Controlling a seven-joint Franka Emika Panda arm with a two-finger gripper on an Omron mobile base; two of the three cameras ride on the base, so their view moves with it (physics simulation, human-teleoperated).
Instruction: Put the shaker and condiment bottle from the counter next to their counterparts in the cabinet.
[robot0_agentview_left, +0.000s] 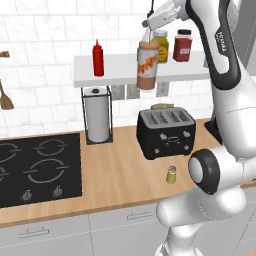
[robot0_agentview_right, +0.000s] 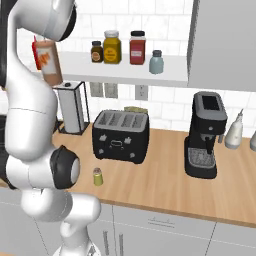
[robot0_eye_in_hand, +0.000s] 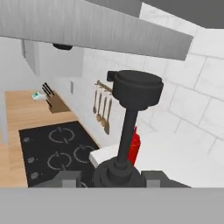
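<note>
The robot's fingers (robot0_agentview_left: 148, 27) grip the condiment bottle (robot0_agentview_left: 147, 64) by its neck, holding it in the air at the white shelf's (robot0_agentview_left: 120, 70) front edge, near the red squeeze bottle (robot0_agentview_left: 98, 59). The yellow-green shaker (robot0_agentview_left: 171, 174) stands on the bench (robot0_agentview_left: 115, 175), not yet moved.

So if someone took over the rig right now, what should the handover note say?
Gripper: shut on the condiment bottle, held by its neck in the air at the front edge of the shelf.
Red squeeze bottle and pale blue-grey shaker stand on the shelf.
Yellow-green shaker sits on the counter in front of the toaster.
Done: bottle lifted.
Left: set it beside the red bottle, then move the shaker.
</note>
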